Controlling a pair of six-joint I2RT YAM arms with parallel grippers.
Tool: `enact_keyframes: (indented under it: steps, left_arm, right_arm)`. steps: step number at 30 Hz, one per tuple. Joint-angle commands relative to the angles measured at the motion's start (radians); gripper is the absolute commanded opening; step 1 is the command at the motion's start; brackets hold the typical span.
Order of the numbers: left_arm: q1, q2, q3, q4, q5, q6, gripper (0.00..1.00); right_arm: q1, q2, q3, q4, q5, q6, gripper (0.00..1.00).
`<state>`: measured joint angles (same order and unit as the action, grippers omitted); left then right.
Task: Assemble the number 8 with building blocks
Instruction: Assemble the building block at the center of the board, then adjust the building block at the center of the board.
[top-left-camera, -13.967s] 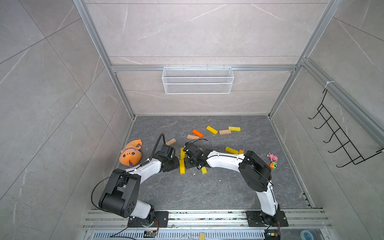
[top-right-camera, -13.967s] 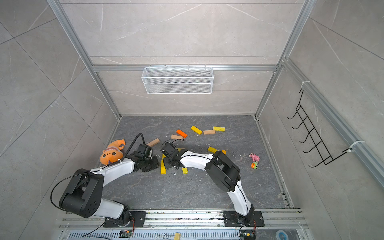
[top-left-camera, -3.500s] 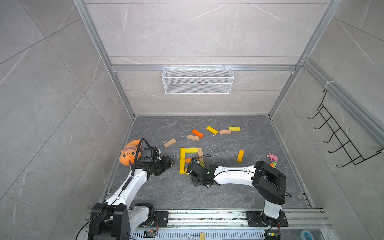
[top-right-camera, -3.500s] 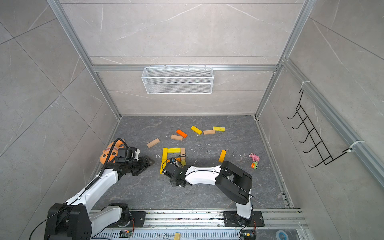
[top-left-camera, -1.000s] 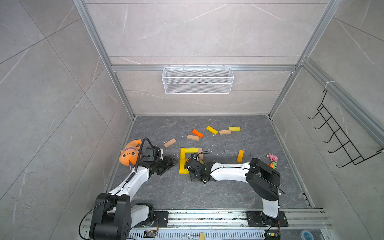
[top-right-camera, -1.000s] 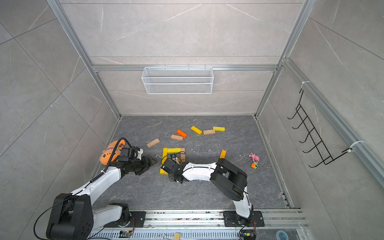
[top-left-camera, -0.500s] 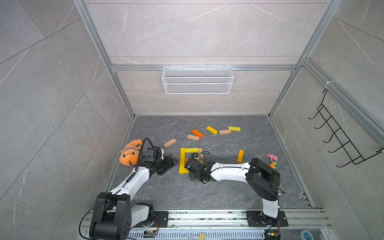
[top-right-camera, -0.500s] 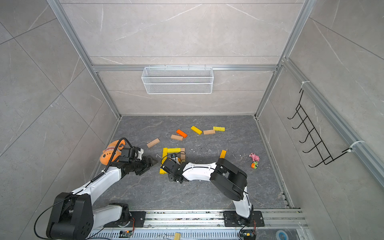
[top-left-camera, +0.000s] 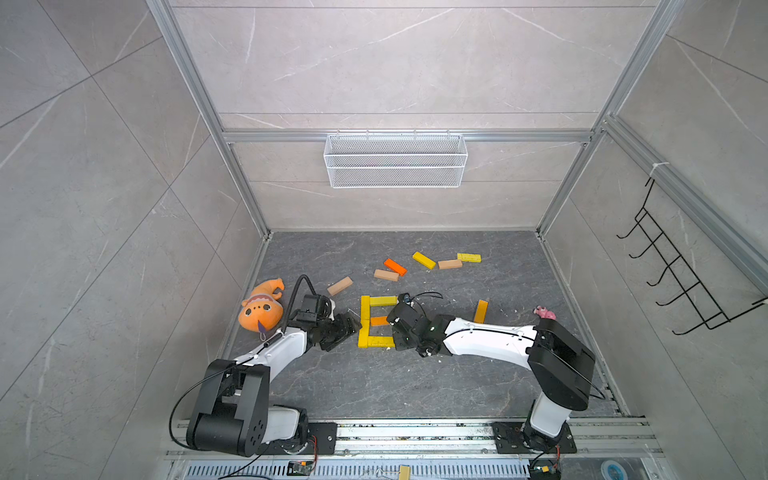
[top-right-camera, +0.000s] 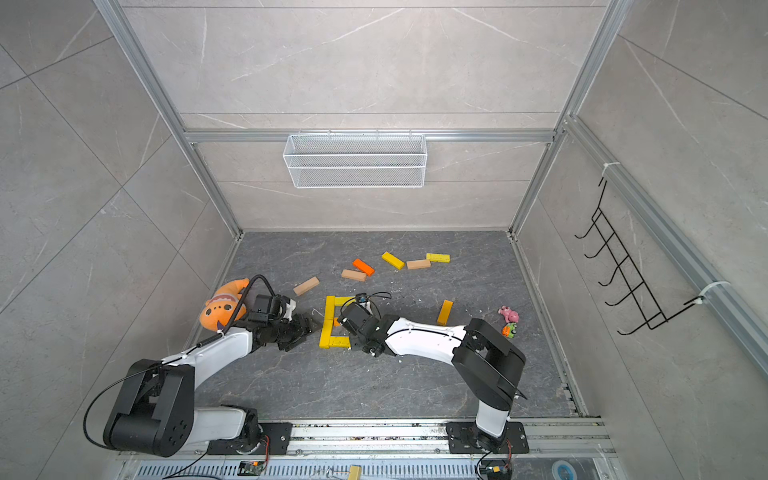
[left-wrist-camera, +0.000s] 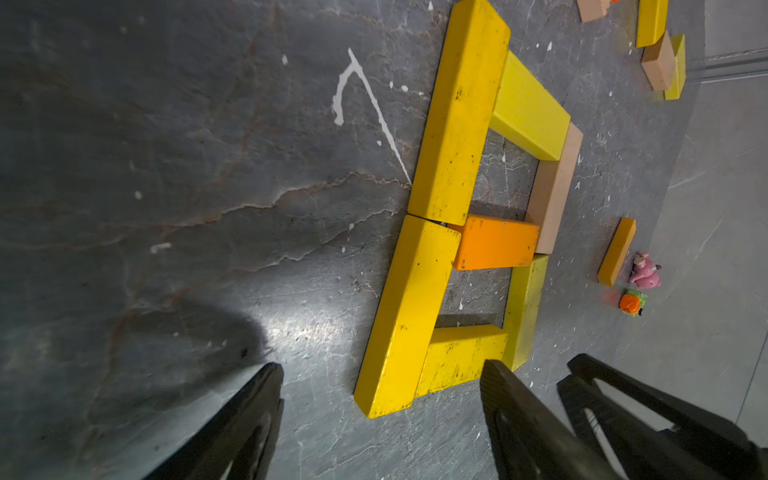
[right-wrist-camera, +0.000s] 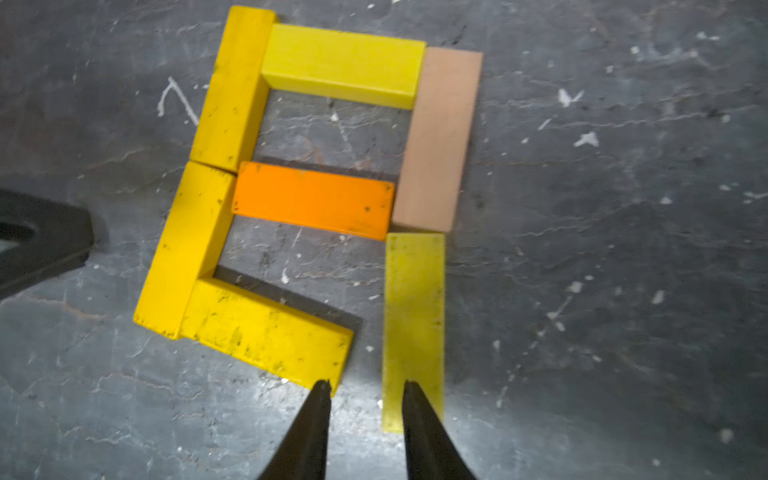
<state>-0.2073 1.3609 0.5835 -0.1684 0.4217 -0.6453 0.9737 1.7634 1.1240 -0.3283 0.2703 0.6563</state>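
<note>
Judging it nearly finished: we count seven building blocks (right-wrist-camera: 311, 199) laid flat as an 8 on the floor (right-wrist-camera: 623, 291). The bottom yellow bar (right-wrist-camera: 266, 332) sits skewed, with a gap to the pale yellow bar (right-wrist-camera: 413, 324). Right gripper (right-wrist-camera: 365, 384) is narrowly parted and empty, tips at that gap. Left gripper (left-wrist-camera: 380, 363) is spread wide and empty, just beside the figure. Left, we reckon: squaring that corner. Spare blocks (top-left-camera: 424, 259) lie farther back.
</note>
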Motion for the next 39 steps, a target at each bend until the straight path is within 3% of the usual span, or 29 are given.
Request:
enact_keyframes:
  steps: [1,9,39]
  left_arm:
    - [-0.023,0.035,0.028,0.045,-0.013,-0.021,0.78]
    - [-0.052,0.075,0.045,0.067,-0.031,-0.033,0.78]
    - [-0.137,0.075,0.075,0.054,-0.052,-0.073,0.78]
  right_arm:
    - [-0.042,-0.027,-0.029,-0.048,0.017,-0.026,0.31]
    - [-0.108,-0.001,-0.070,-0.058,0.002,-0.051,0.25]
    - [-0.074,0.088,-0.075,0.055,-0.136,-0.048,0.20]
